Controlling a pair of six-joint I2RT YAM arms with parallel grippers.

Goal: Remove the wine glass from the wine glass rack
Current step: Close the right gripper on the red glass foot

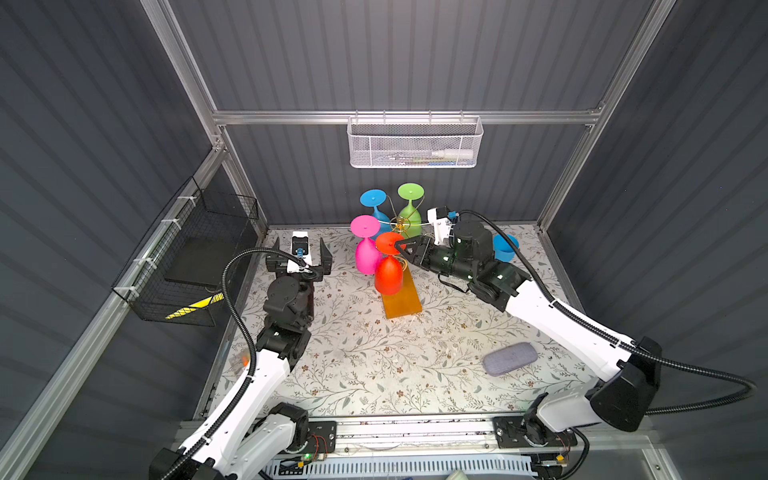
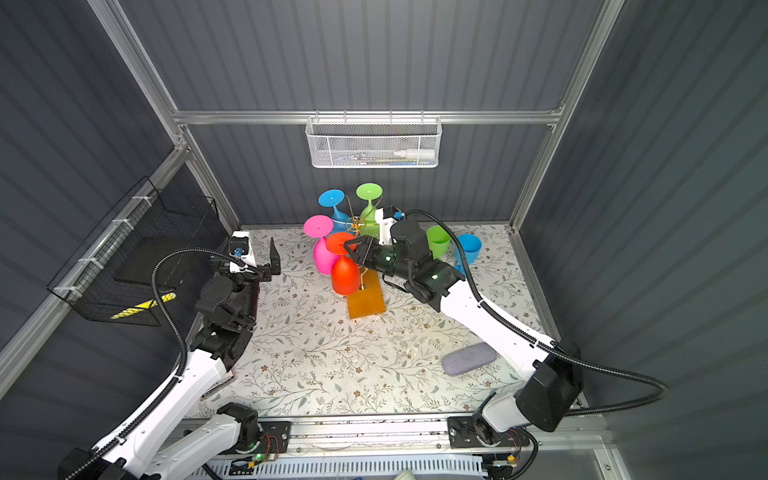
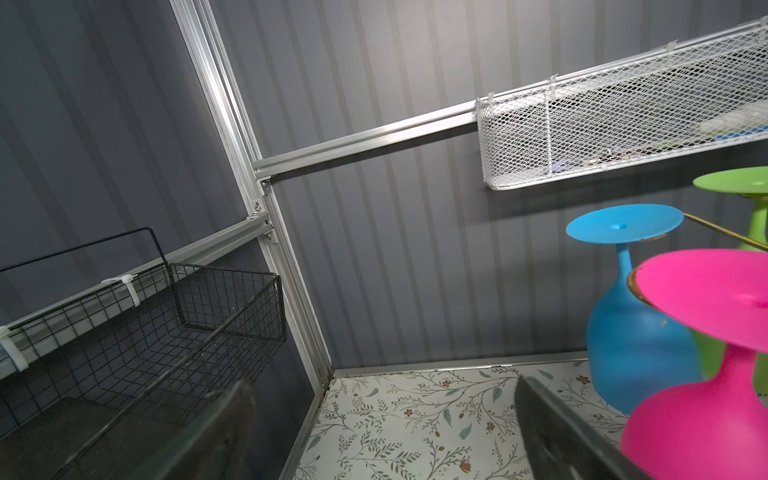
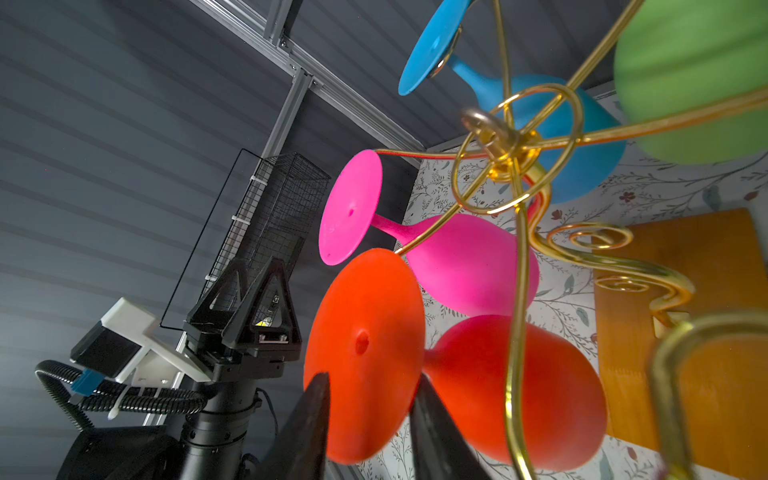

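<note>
Narrowly, right end effector (image 4: 371, 379) straddles foot of inverted red wine glass (image 4: 469, 374), grip unclear.

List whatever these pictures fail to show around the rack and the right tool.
- Right wrist view: the right tool straddles the foot of the red wine glass; blur hides whether it is gripping.
- In a top view, the right arm covers part of the standing blue glass.
- Both top views: the contents of the white mesh basket are too small to make out behind the mesh.
- Left wrist view: the frame edge cuts off the pink glass.
</note>
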